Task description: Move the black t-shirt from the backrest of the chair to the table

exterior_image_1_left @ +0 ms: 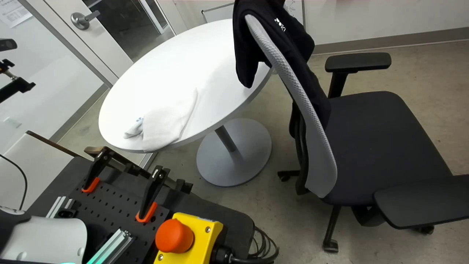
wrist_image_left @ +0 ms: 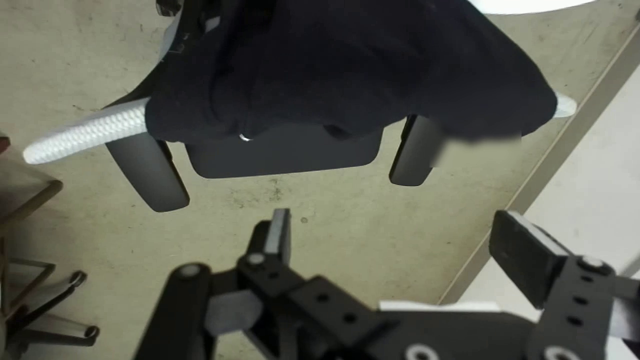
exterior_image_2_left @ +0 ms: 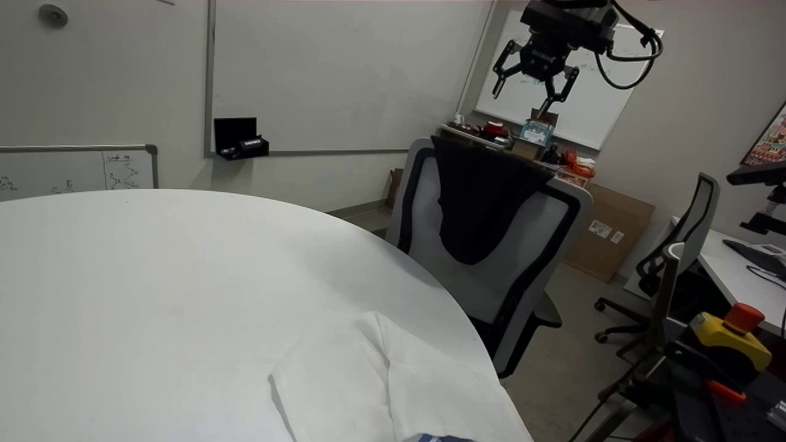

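The black t-shirt hangs draped over the chair's backrest in both exterior views (exterior_image_1_left: pixel 293 51) (exterior_image_2_left: pixel 482 202) and fills the upper part of the wrist view (wrist_image_left: pixel 340 70). The grey mesh backrest (exterior_image_1_left: pixel 318 161) (exterior_image_2_left: pixel 546 221) shows at the shirt's sides; its ends stick out in the wrist view (wrist_image_left: pixel 95 131). The round white table (exterior_image_1_left: pixel 176 69) (exterior_image_2_left: pixel 153 294) stands beside the chair's back. My gripper (exterior_image_2_left: pixel 521 103) is open and empty, in the air above the backrest in an exterior view. In the wrist view its fingers (wrist_image_left: pixel 392 225) are wide apart, with floor between them.
A white folded cloth (exterior_image_1_left: pixel 165 123) (exterior_image_2_left: pixel 381 380) lies at the table's edge. The chair's armrests (exterior_image_1_left: pixel 357 62) flank its black seat (exterior_image_1_left: pixel 381 146). A yellow box with a red button (exterior_image_1_left: pixel 190 234) sits on the robot's black stand. Shelves with boxes (exterior_image_2_left: pixel 537 132) stand behind the chair.
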`<action>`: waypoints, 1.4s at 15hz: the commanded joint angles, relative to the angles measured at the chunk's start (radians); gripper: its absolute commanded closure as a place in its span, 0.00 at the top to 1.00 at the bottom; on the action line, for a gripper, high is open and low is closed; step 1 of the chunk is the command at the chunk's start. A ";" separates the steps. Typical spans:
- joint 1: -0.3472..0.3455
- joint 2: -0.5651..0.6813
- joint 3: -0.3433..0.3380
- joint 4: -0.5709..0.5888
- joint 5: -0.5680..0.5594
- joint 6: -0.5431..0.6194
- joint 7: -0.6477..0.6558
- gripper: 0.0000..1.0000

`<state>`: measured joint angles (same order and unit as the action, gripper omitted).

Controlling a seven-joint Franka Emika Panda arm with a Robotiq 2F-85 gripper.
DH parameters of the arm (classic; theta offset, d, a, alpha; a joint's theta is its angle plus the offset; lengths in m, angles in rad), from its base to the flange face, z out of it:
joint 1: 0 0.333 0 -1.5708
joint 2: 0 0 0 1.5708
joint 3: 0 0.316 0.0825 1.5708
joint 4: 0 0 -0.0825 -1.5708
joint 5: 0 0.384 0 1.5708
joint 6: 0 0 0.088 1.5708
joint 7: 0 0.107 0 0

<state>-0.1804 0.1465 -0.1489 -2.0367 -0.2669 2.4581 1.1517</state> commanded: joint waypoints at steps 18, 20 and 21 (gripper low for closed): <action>0.138 0.219 -0.105 0.106 -0.050 -0.105 0.258 1.00; 0.139 0.224 -0.105 0.111 -0.047 -0.118 0.255 1.00; 0.138 0.224 -0.103 0.112 -0.045 -0.124 0.249 0.90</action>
<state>-0.0599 0.3480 -0.2381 -1.9571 -0.2985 2.3725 1.3837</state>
